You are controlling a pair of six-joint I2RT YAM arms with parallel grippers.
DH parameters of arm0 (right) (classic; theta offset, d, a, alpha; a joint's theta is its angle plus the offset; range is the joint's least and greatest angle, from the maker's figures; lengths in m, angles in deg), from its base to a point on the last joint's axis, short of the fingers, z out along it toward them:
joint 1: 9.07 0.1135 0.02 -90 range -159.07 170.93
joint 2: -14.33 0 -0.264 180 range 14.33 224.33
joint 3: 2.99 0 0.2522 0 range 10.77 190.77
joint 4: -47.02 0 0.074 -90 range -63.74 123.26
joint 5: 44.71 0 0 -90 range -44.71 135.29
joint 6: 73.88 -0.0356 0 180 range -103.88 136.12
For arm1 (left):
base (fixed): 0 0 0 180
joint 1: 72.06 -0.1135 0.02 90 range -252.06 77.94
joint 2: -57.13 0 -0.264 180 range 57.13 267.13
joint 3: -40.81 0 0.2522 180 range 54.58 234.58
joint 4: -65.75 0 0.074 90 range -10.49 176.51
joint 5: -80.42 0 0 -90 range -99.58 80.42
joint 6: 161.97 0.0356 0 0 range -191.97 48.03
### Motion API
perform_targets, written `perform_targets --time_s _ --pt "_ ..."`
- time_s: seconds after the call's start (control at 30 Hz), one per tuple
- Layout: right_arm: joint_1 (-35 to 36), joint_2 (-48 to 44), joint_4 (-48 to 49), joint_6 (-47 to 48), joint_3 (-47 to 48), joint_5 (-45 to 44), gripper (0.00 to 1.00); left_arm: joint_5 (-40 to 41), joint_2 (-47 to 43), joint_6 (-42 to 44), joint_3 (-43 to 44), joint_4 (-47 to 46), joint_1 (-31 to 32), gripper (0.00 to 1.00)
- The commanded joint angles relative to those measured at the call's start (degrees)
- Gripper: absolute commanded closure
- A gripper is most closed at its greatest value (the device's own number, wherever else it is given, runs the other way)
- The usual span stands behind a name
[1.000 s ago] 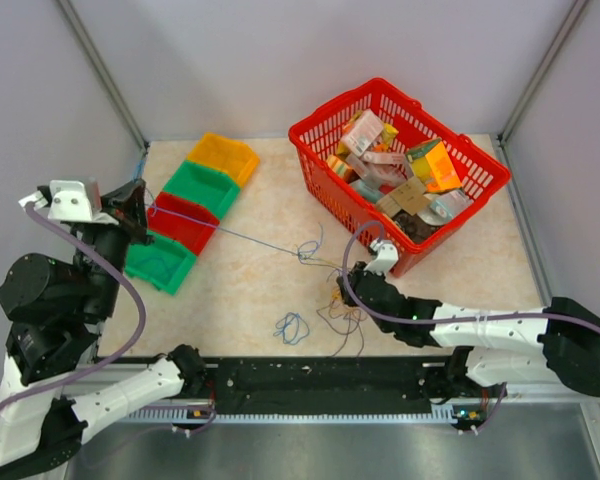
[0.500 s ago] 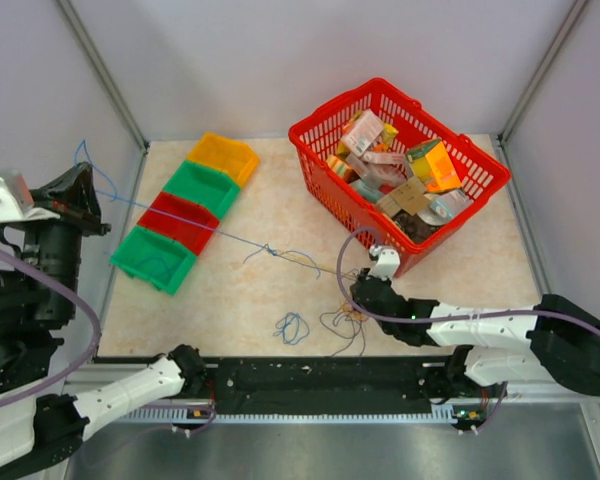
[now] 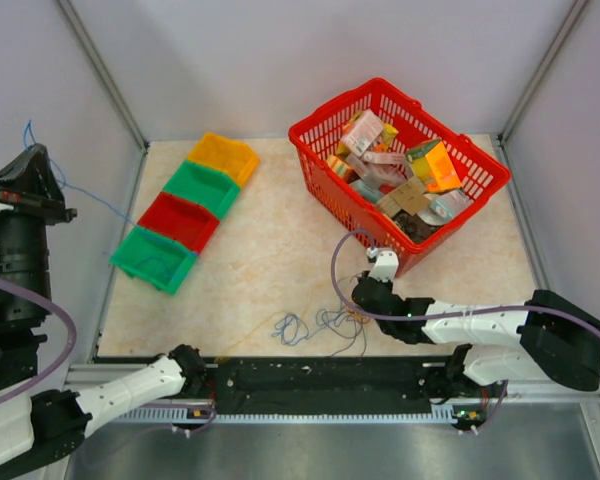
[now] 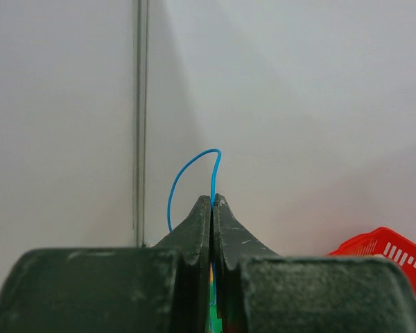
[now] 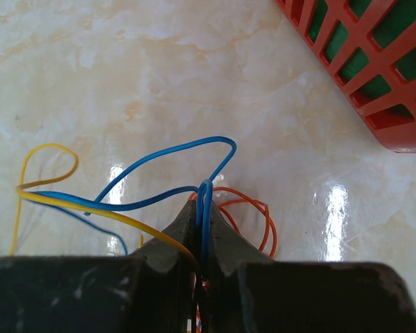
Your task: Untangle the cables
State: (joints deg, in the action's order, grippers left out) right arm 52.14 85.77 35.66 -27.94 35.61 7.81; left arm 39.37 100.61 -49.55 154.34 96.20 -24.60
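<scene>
The cables lie as a small tangle (image 3: 325, 322) of blue, yellow and orange strands near the table's front edge. My right gripper (image 3: 358, 303) sits low at the tangle. In the right wrist view it (image 5: 204, 202) is shut on blue loops (image 5: 173, 156) and a yellow strand (image 5: 48, 198), with orange loops (image 5: 263, 222) just beyond the tips. My left gripper (image 3: 30, 165) is raised high at the far left and shut on one blue cable (image 3: 90, 200), which slants down towards the bins. In the left wrist view its tips (image 4: 213, 201) pinch that cable, whose end (image 4: 187, 166) arcs above them.
A red basket (image 3: 310, 140) full of packets stands at the back right, and its corner shows in the right wrist view (image 5: 374, 69). A row of yellow (image 3: 223, 155), green (image 3: 202, 185), red (image 3: 180, 220) and green (image 3: 155, 258) bins lies at the left.
My left gripper has risen and swung left with the blue cable. The taut blue line and its knot across mid-table are gone. The tangle and right gripper shifted slightly towards the front edge.
</scene>
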Motion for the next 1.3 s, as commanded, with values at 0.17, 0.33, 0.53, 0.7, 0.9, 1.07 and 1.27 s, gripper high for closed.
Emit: perform_targets --time_s 0.17,0.33,0.53,0.7,0.9,1.07,1.27 --pt "-0.7 0.1 3.7 5.9 0.8 2.6 0.92 -5.6 1.7 -12.7 -7.1 6.1 -0.2 1.00" --pt "-0.7 -0.8 5.5 7.1 -0.3 4.5 0.95 -9.5 8.1 -18.7 -10.3 12.5 -0.2 1.00" --pt "-0.7 -3.0 7.0 8.0 -2.1 5.0 0.97 -7.8 9.6 -24.0 -20.8 8.9 -0.3 1.00" --pt "-0.7 -3.6 7.8 7.9 -2.8 5.4 0.96 -10.5 11.3 -33.6 -32.4 7.4 -2.4 1.00" --pt "-0.7 -3.6 8.6 7.9 -3.3 6.3 0.96 -22.7 17.8 -41.4 -41.8 9.7 -6.7 1.00" --pt "-0.7 -3.4 9.6 8.0 -3.7 7.0 0.96 -41.1 27.4 -39.5 -40.0 10.6 -8.6 1.00" --pt "-0.7 -3.9 9.6 7.8 -3.9 7.3 0.96 -65.1 40.4 -39.5 -37.6 9.3 -10.3 0.93"
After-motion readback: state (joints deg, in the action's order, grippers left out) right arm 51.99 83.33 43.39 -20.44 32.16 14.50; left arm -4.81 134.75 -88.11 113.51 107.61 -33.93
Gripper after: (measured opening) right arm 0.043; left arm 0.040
